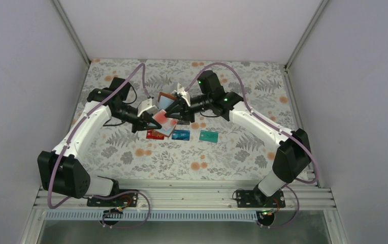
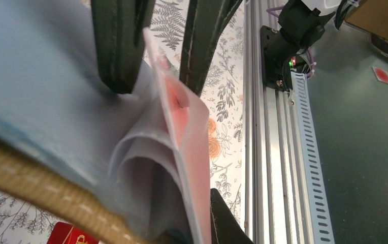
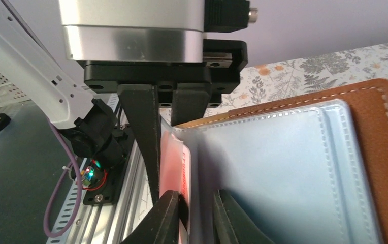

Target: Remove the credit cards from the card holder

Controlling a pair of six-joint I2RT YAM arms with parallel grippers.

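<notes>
- The left gripper (image 1: 153,122) is clenching around the red-white card (image 2: 189,127). Its two dark, flat fingers (image 2: 118,46) are straddling the thin card along with a pale leaf of sleeve lying against it.
- The red-white card is a thin, glossy plastic rectangle with a rounded corner. It is sitting partly inside a pocket and sticking out at the holder's open edge.
- The card holder (image 3: 375,127) is hanging open in the air between the two grippers, above the middle of the table. Its outside is tan-brown leather with pale stitching along a rounded edge.
- The holder's pockets (image 3: 268,168) are smooth, semi-clear grey-blue film, stitched at the border and fanning out in layered leaves. Apart from the red-white card, I cannot tell what they are holding.
- The right gripper (image 1: 169,115) is closing around the red-white card and a pocket leaf of the card holder from the side opposite the left gripper. Its fingertips (image 3: 156,218) are closing around the red-white card's edge.
- Three flat cards are lying in a row on the floral tablecloth (image 1: 182,162), below the holder and apart from one another: the red card (image 1: 155,134), the blue card (image 1: 181,135) and the teal card (image 1: 208,135).
- In the left wrist view the red card is showing gold lettering.
</notes>
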